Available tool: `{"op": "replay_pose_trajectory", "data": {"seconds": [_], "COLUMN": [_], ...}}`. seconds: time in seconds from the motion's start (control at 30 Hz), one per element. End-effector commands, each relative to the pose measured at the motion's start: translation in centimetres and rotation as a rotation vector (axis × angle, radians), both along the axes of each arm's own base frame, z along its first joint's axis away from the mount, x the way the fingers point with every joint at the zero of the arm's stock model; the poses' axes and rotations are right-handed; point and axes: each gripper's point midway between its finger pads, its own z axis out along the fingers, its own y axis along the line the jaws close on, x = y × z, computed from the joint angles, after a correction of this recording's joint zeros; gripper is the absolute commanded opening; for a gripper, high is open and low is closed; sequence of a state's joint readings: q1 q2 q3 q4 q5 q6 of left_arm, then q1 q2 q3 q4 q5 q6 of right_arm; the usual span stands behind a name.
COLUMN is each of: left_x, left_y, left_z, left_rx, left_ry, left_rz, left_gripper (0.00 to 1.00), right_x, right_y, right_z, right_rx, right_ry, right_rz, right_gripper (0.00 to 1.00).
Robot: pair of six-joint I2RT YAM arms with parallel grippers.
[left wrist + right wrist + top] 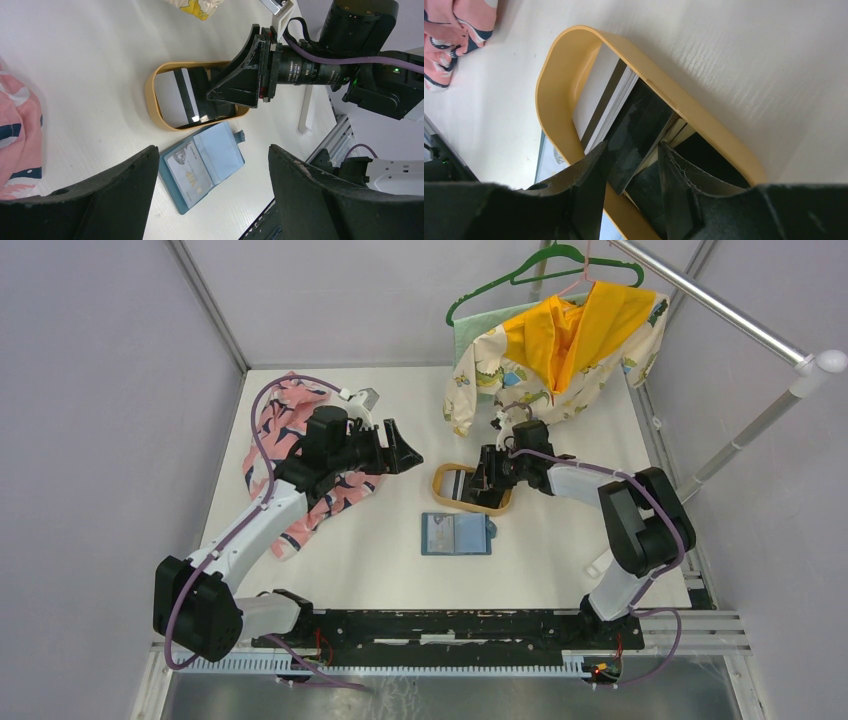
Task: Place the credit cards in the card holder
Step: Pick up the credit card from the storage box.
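**White tabletop, grey walls: getting one dark card out of the tray cleanly**

The white table (380, 570) sits inside grey walls, with a pink garment (285, 435) at its 9 o'clock side and a yellow-lined dinosaur-print garment (560, 340) hanging at 1 o'clock.

The step in hand appears to be picking a card. The right gripper (631, 150) reaches down into the tan wooden tray (559, 65). Its fingers are still part open around a tilted dark card (644, 120), so it is not gripped yet. To do this well, I would lift straight up until the card clears the tray rim. The grip should take only this one card and leave the pale striped card (172, 95) beneath it. Then carry it toward 6 o'clock, where the card holder (456, 534) lies just beside the tray. Approach a pocket mouth at a shallow angle, since a thin card could skid off the flat panel. The left gripper (400, 450) hovers at 10 o'clock of the tray, spread wide and holding nothing. It could steady the holder.

The holder is teal-blue and lies open and flat on the table. One panel already holds a pale printed card (187, 172), and the other shows only bare, lighter blue pockets. A small tab (240, 135) juts from its 3 o'clock edge in the top view.
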State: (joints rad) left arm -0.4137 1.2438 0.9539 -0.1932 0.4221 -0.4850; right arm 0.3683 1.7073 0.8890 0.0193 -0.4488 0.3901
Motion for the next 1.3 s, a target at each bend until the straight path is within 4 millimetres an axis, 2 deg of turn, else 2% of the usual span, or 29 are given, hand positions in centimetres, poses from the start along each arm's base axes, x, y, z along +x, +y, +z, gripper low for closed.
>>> {"op": "replay_pose_trajectory", "data": {"seconds": [0.0,0.13,0.4,0.5,0.97,1.27], "left_x": [-0.1,-0.1,0.0,-0.1,0.0,0.0], "left_y": [-0.1,-0.1,-0.1,-0.1,-0.2,-0.2], "left_z": [0.6,0.6,0.6,0.6,0.4,0.3], "left_rx": [-0.008,-0.008,-0.008,-0.009,-0.008,-0.007], "left_ry": [-0.031,-0.030,-0.030,-0.031,-0.024,-0.019], "left_rz": [-0.027,-0.027,-0.026,-0.028,-0.027,-0.027], "left_gripper": [0.85,0.85,0.85,0.85,0.85,0.85], "right_x": [-0.1,-0.5,-1.0,-1.1,0.0,0.4], "right_y": [1.1,1.8,3.1,3.3,3.4,3.5], "right_z": [0.1,0.1,3.2,3.6,1.6,1.4], "right_rx": [0.068,0.122,0.293,0.326,0.375,0.414], "right_ry": [0.029,0.062,0.043,0.043,0.114,0.131], "right_rz": [0.007,0.020,0.062,0.060,-0.018,-0.050], "right_gripper": [0.47,0.46,0.41,0.41,0.44,0.44]}}
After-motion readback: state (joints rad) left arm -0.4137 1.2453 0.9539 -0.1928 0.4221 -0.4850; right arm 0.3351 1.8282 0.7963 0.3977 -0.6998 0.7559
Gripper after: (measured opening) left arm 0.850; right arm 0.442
